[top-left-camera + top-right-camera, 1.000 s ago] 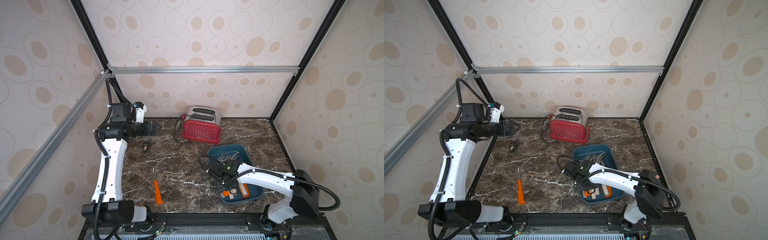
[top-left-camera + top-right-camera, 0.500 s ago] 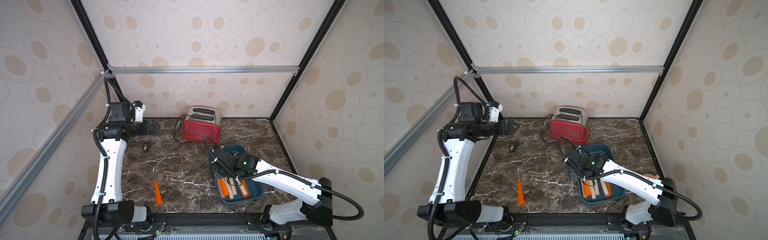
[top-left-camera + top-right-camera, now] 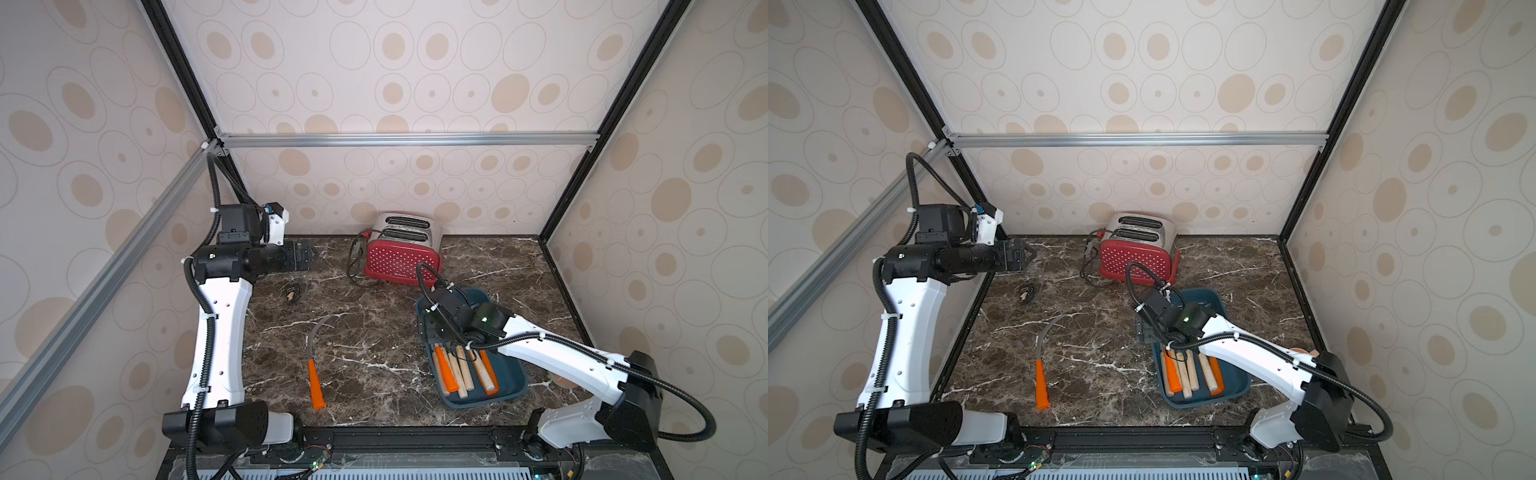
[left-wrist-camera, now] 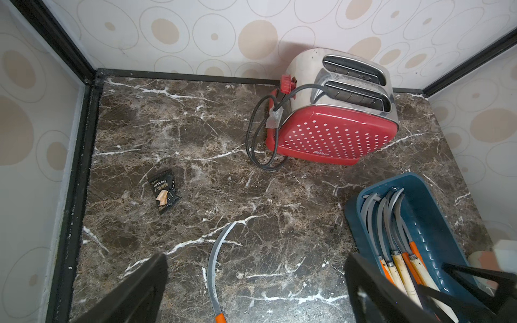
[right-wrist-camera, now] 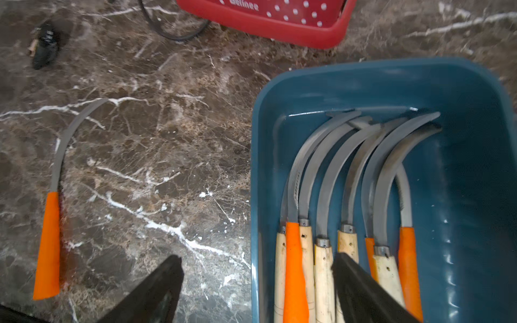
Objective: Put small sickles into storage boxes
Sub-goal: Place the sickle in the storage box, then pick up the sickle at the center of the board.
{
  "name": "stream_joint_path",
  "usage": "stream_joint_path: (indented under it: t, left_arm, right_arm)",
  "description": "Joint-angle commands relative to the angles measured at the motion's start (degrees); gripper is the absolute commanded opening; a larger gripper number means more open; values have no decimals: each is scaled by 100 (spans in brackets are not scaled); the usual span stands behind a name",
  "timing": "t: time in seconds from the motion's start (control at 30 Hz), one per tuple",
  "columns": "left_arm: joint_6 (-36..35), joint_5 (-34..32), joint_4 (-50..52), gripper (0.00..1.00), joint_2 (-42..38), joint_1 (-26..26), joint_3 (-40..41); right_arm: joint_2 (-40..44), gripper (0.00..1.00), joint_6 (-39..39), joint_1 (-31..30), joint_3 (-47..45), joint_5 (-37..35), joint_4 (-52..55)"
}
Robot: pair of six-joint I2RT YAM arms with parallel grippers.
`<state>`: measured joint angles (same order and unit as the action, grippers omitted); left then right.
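One small sickle [image 3: 314, 376] [image 3: 1041, 380] with an orange handle and a curved grey blade lies alone on the marble, left of centre. The teal storage box [image 3: 510, 384] [image 3: 1234, 384] [image 5: 475, 167] sits at the front right. It holds several sickles [image 3: 457, 368] [image 5: 333, 181] side by side, with orange and pale wooden handles toward the front. My right gripper [image 3: 428, 332] [image 5: 257, 260] hovers open over the box's left rim with nothing between its fingers. My left gripper [image 3: 306, 253] [image 4: 256, 260] hangs open and empty, high at the back left.
A red dotted toaster [image 3: 401, 255] with a black cord [image 4: 257, 139] stands against the back wall, just behind the box. A small black snack packet [image 3: 293, 293] [image 4: 164, 190] lies at the back left. Walls close in the table on three sides.
My right gripper has opened, leaving an orange-handled sickle in the box. It has risen and drawn back from the box's front to its left rim. The left arm has barely moved.
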<state>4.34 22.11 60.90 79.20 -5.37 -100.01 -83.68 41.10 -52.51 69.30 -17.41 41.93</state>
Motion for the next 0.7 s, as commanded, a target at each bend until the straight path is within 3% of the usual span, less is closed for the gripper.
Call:
stream_joint_path:
  t: [0.0,0.1,0.13,0.23,0.47,0.67]
  left_arm:
    - [98,-245,367,99,-217,-43,-23]
    - [-43,-489,568,99,-287,-35,134]
    - [-86,-603,601,99,-328,-35,240]
    - [-88,-778,769,99,-395,-37,477]
    - [-133,-891,1283,99,-184,-36,1089]
    - [18,-1117,1187,99,-123,29,1835]
  right_arm:
    - [-459,80,286,-125,495,-22,569]
    - [-555,81,139,-402,554,117,350]
    - [-626,85,107,-428,560,413,159]
    - [-1071,83,38,-570,922,1089,-27]
    - [-1537,79,240,-938,1343,698,286]
    - [-1632,77,270,-1028,1550,954,349]
